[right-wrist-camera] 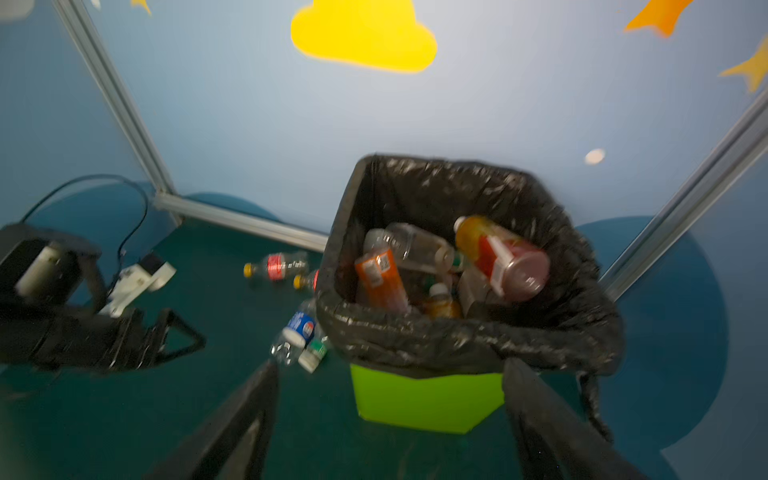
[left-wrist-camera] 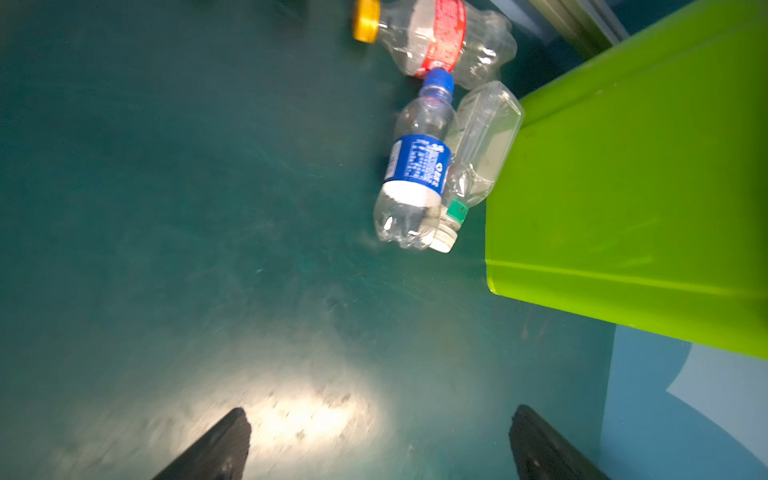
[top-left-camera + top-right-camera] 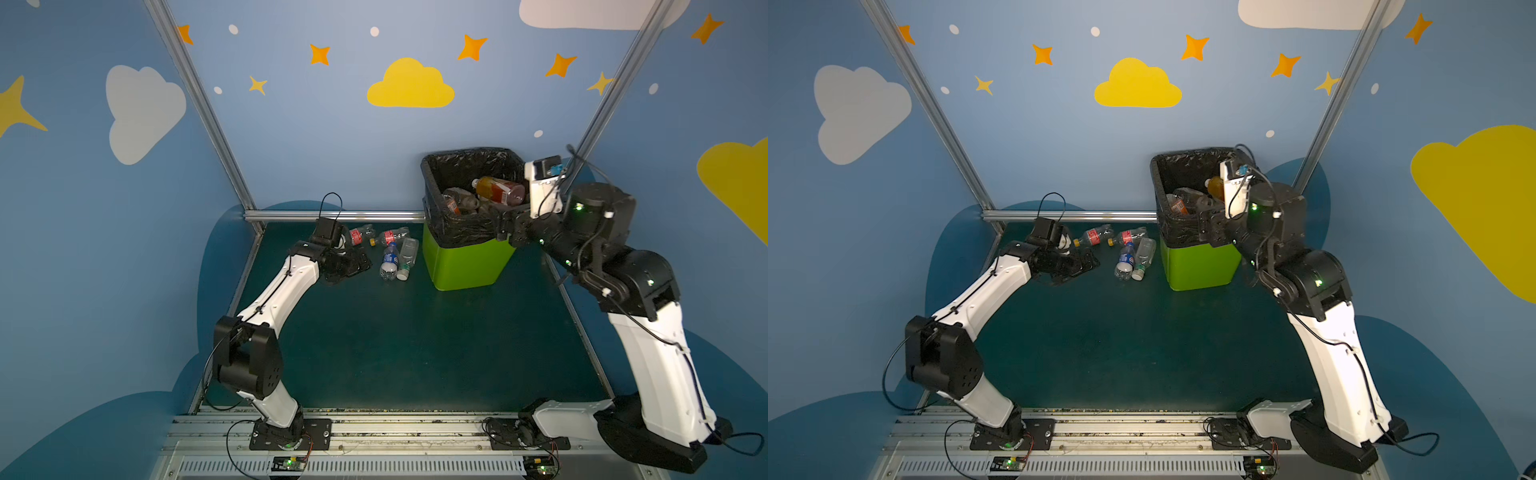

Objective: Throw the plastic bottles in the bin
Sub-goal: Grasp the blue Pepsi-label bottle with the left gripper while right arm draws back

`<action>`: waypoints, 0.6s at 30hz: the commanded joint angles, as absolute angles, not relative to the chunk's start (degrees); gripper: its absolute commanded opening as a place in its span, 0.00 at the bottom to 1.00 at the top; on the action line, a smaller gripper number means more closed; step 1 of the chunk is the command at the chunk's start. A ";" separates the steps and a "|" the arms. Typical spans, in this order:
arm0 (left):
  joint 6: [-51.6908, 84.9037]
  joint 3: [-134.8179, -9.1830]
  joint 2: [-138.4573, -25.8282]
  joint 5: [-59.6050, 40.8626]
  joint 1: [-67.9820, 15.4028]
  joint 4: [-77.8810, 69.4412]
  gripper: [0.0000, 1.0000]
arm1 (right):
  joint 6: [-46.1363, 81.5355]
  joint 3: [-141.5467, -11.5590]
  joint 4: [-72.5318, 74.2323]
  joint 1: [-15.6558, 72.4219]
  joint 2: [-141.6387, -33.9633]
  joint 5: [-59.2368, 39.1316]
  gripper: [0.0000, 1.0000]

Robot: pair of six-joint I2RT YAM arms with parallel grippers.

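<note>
**Both grippers released; four bottles on the floor, the rest in the bin**

My right gripper [image 1: 390,363] has its black fingers spread with nothing between them. It hangs just short of the near rim of the tall lime-green plastic bin [image 1: 428,399], which is lined with a crinkly black bag [image 1: 457,336]. In a top view it sits at the bin's near right corner [image 3: 503,226].

Inside the bin a large orange-and-red bottle [image 1: 503,257] lies on top of the heap. Beside it are a clear unlabelled bottle [image 1: 415,247] and an orange-labelled bottle [image 1: 378,278].

My left gripper [image 2: 380,411] is also wide open and empty, low over the dark green floor mat [image 2: 166,208]. Four bottles lie on the mat between it and the bin:

- A clear blue-labelled bottle with a blue cap [image 2: 415,166] lies closest to the left gripper of the two by the bin.
- A clear bottle with a green neck band and white cap [image 2: 482,145] lies touching it, just beside the bin's wall.
- A crumpled red-labelled bottle with a yellow cap [image 2: 436,37] meets the blue cap.
- A second red-labelled bottle [image 3: 360,235] lies further left, close to the left gripper's wrist.
</note>
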State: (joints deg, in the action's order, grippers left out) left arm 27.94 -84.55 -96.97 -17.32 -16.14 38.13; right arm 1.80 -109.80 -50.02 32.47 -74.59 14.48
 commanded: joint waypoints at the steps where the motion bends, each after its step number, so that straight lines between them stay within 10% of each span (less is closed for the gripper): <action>1: 27.08 -89.71 -101.43 -15.02 -18.86 34.34 0.98 | 7.59 -102.58 -53.11 32.87 -71.20 11.22 0.80; 18: 18.80 -117.98 -127.18 -6.98 -23.07 43.90 0.90 | 19.86 -79.15 -60.44 32.96 -59.29 7.74 0.61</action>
